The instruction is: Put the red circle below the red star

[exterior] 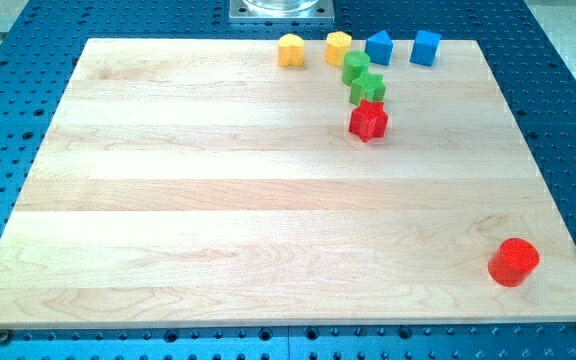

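Down at the worktop's bottom right corner sits the red circle (513,262), well apart from the red star (368,120) up near the top edge, touching a green star (368,89). My tip doesn't clearly show, so its state can't be told.

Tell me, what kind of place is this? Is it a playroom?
Probably a robot lab, not a playroom. A wooden board lies on a blue metal bench full of bolt holes, and a metal robot base sits at the view's top. Only toy-like blocks, like the red circle, look playful.
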Controlling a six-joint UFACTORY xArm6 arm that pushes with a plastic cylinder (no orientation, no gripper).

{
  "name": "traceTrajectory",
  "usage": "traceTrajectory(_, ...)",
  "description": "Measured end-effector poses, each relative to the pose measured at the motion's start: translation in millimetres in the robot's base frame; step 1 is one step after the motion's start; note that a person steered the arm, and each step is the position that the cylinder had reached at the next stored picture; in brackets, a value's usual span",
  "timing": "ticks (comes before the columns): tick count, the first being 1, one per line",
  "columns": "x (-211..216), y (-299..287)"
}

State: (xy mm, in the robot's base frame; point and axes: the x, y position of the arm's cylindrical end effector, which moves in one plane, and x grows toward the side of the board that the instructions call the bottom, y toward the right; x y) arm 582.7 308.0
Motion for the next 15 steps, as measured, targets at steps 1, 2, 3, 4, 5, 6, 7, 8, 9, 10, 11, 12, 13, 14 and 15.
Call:
traceTrajectory(1,34,-38)
traceTrajectory(2,6,-97)
traceTrajectory(3,-43,-191)
traceTrajectory(4,-34,-207)
traceTrajectory(5,6,-175)
traceTrajectory(6,2,-107)
traceTrajectory(7,-28,-118)
traceTrajectory(8,-45,-135)
traceTrajectory(9,-78,-149)
traceTrajectory(10,-109,-190)
traceTrajectory(11,-113,-138)
traceTrajectory(12,-80,-124)
traceTrajectory(13,-90,-65)
traceTrajectory(14,-121,-90)
traceTrajectory(15,-121,-134)
